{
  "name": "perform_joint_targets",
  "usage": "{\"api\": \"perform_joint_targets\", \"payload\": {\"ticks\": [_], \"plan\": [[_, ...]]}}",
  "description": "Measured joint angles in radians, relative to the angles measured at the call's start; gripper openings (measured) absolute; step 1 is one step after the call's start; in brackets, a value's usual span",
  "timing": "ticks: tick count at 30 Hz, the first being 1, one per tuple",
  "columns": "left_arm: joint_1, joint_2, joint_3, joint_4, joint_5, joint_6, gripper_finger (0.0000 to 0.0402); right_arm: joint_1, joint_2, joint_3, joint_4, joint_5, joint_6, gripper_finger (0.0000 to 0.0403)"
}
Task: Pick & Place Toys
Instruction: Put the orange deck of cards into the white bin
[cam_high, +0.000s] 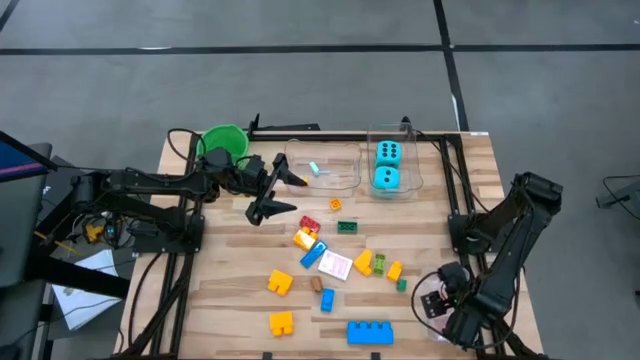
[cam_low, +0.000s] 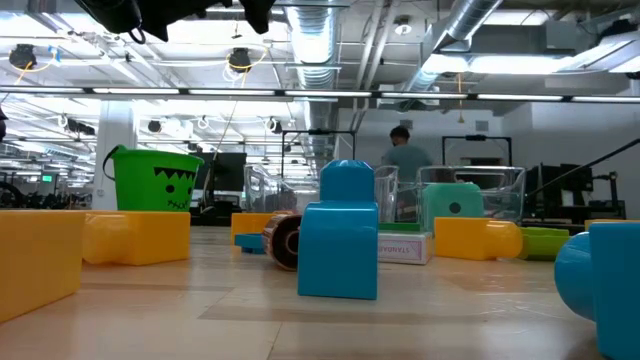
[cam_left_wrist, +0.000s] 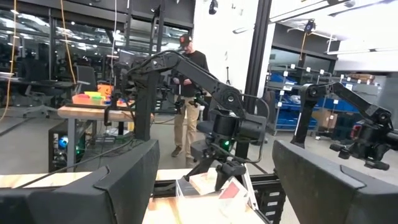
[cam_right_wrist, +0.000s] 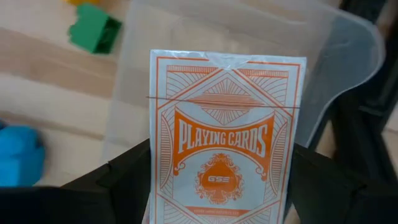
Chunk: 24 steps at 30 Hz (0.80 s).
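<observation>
At 10 o'clock on the table we see the left gripper (cam_high: 281, 194) raised, jaws apart and empty, beside the green bucket (cam_high: 223, 139). At 12 o'clock two cyan dice (cam_high: 387, 165) sit in a clear tub (cam_high: 412, 158). At the centre lie scattered blocks (cam_high: 308, 239) and a pink-and-white card pack (cam_high: 335, 265). At 5 o'clock the right gripper (cam_right_wrist: 225, 186) clamps an orange playing-card box (cam_right_wrist: 224, 137) over a clear container (cam_right_wrist: 348, 43).
</observation>
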Motion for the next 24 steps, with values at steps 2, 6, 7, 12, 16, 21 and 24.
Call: {"api": "perform_joint_targets", "payload": {"ticks": [2, 6, 7, 12, 16, 21, 24], "plan": [[0.0, 0.0, 0.0, 0.0, 0.0, -0.002, 0.031, 0.005, 0.008, -0.001, -0.021, -0.011, 0.0, 0.0297], [0.0, 0.0, 0.0, 0.0, 0.0, -0.007, 0.031, -0.001, 0.025, -0.002, -0.038, -0.02, 0.0, 0.0297], [0.0, 0.0, 0.0, 0.001, 0.0, -0.007, 0.031, -0.006, 0.031, -0.002, -0.038, -0.021, 0.0, 0.0297], [0.0, 0.0, 0.0, 0.001, 0.0, -0.008, 0.031, -0.028, 0.061, -0.002, -0.036, -0.024, 0.005, 0.0297], [0.0, 0.0, 0.0, 0.001, 0.0, -0.008, 0.031, -0.047, 0.085, -0.002, -0.039, -0.052, 0.007, 0.0297], [0.0, 0.0, 0.0, 0.001, 0.0, -0.007, 0.031, -0.062, 0.106, -0.002, -0.036, -0.07, 0.008, 0.0297], [0.0, 0.0, 0.0, 0.0, 0.0, -0.007, 0.031, -0.07, 0.114, -0.003, -0.032, -0.072, 0.007, 0.0297]]}}
